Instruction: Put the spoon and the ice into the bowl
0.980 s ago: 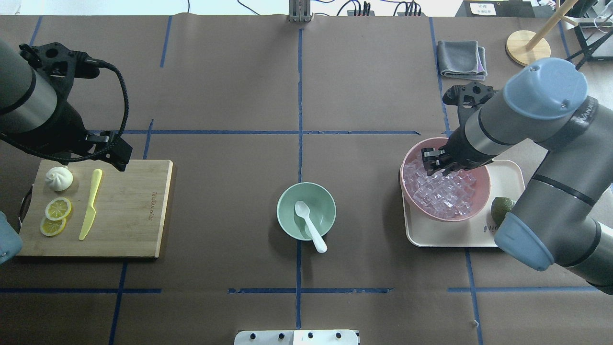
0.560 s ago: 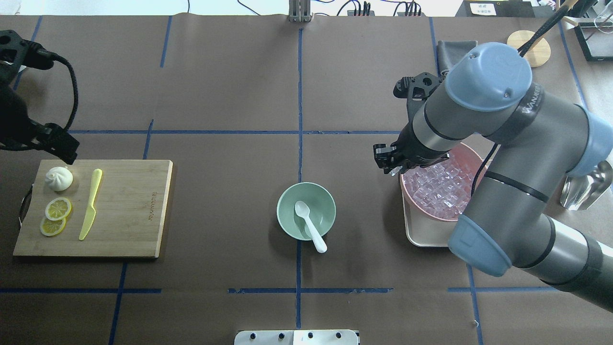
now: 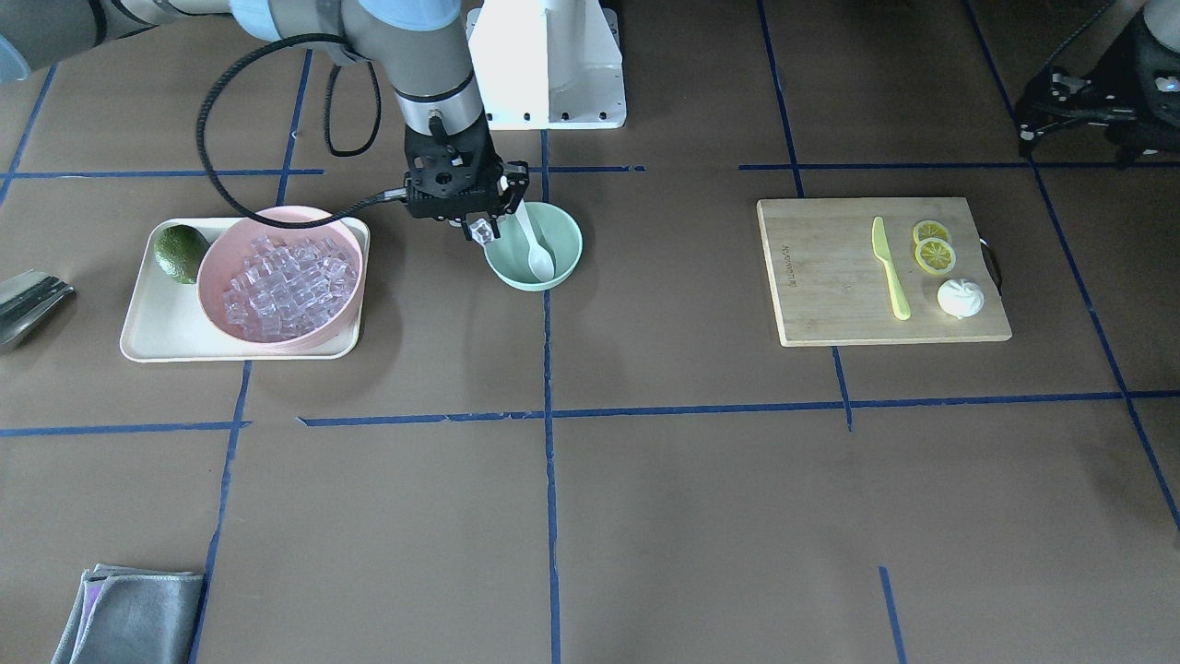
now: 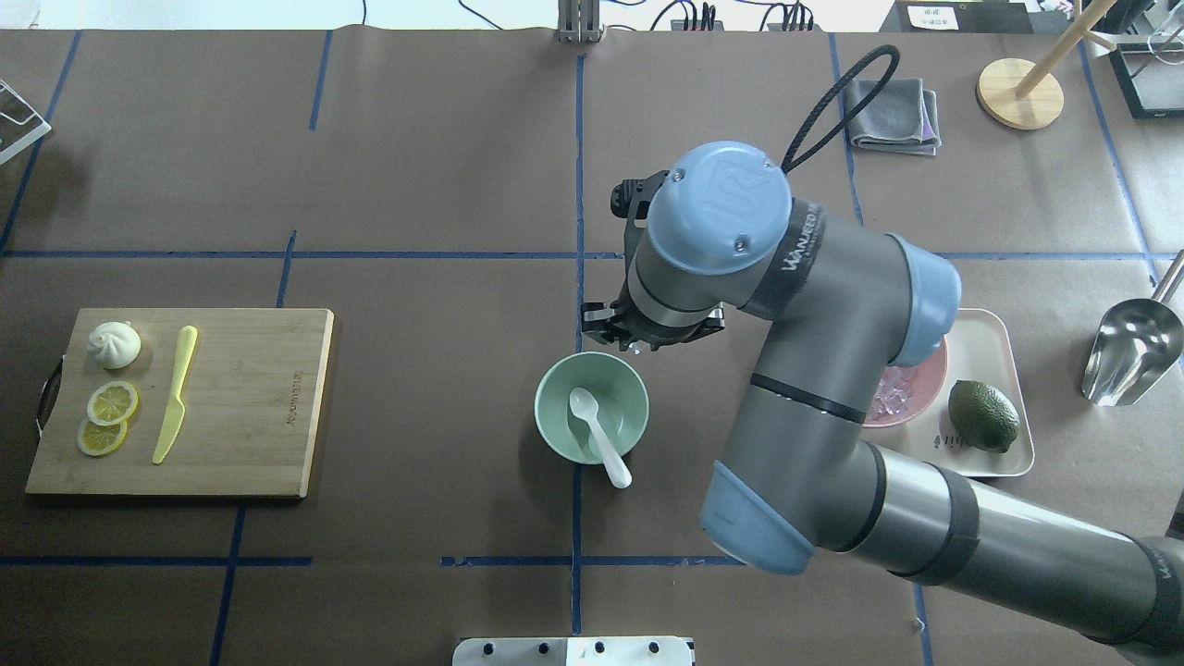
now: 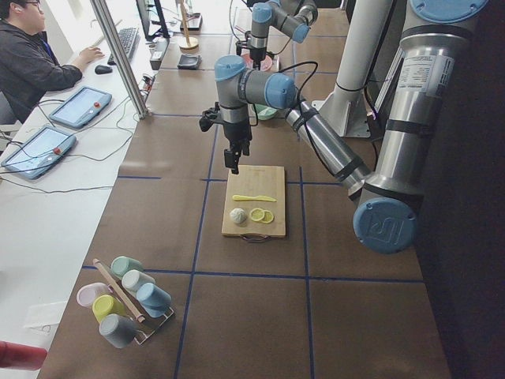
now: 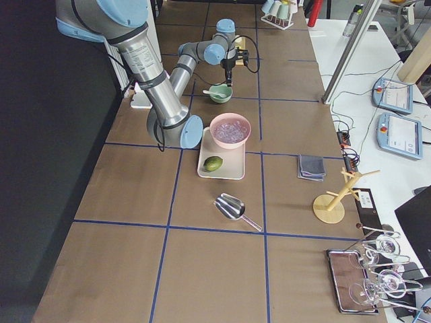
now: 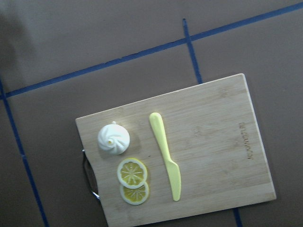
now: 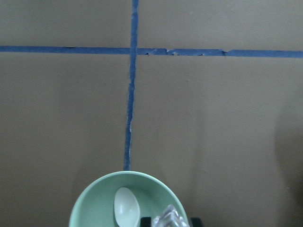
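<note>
The mint-green bowl [image 4: 558, 400] sits mid-table with the white spoon [image 4: 599, 437] resting in it, handle over the near rim. My right gripper [image 3: 480, 231] is shut on a clear ice cube [image 3: 480, 230] and holds it just above the bowl's [image 3: 564, 242] far rim on the robot's right side. The right wrist view shows the cube [image 8: 169, 218] at the bottom edge over the bowl [image 8: 94, 208], beside the spoon [image 8: 126, 207]. My left gripper [image 5: 234, 162] hangs over the cutting board; it is open.
A pink bowl [image 3: 221, 242] full of ice cubes stands on a cream tray [image 3: 147, 337] with a green avocado [image 3: 180, 252]. A cutting board [image 4: 250, 398] holds a yellow-green knife [image 4: 176, 393], lemon slices and a bun. A metal scoop [image 4: 1128, 351] and a grey cloth [image 4: 893, 116] lie at the right.
My right arm has swung left from the pink bowl to the green bowl's rim, carrying an ice cube. My left arm has drawn back out of the overhead view.
</note>
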Robot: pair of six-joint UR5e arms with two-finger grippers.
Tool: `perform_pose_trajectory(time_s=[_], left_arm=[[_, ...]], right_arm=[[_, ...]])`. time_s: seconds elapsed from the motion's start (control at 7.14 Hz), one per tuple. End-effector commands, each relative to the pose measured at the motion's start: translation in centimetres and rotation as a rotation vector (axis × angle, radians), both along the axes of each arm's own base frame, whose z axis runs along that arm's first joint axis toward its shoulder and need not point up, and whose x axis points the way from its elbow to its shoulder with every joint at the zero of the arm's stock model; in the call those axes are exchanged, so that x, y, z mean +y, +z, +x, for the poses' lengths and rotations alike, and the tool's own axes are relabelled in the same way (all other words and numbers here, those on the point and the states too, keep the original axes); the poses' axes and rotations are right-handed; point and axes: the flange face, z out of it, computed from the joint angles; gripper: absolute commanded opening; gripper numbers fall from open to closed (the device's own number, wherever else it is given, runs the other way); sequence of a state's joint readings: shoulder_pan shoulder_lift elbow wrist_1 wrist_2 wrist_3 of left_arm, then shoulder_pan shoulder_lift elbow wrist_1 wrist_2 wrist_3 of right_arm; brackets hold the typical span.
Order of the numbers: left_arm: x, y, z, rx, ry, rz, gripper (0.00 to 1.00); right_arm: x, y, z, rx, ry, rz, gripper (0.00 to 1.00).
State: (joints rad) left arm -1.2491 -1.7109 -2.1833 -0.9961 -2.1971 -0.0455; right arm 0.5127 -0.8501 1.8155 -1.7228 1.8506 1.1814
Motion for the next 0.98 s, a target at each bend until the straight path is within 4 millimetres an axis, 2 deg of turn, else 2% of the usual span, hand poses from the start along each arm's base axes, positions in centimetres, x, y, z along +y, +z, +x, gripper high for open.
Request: perform_pose_trajectory(time_s=[0.0,0.14,0.28,0.42,0.56,0.84], left_arm=[[-0.6,4.8,-3.9,0.056,0.009,-0.005,1.00],[-0.3,4.9,-4.1,0.084,-0.007,-0.024,1.00],[0.2,5.1,-4.3,0.083,-0.001,-0.020,1.00],[0.7,6.8,-4.5,0.073,0.030,-0.028,1.00],[0.6,7.6,-4.5,0.071,0.038,-0.038,1.00],[0.7,8.2,-4.6,0.067,0.030,-0.058,1.00]], right_arm=[[2.0,-1.0,-4.5,0.003,-0.021,0.013,0.02],[2.5,-1.0,-4.9,0.004,-0.031,0.016,0.03],[2.8,-0.6,-5.1,0.011,-0.034,0.013,0.25],[2.8,0.2,-5.0,0.021,-0.035,0.010,0.95],[3.0,0.0,-4.6,0.011,-0.036,0.014,0.99],[3.1,-0.3,-3.3,-0.003,-0.030,0.019,1.00]])
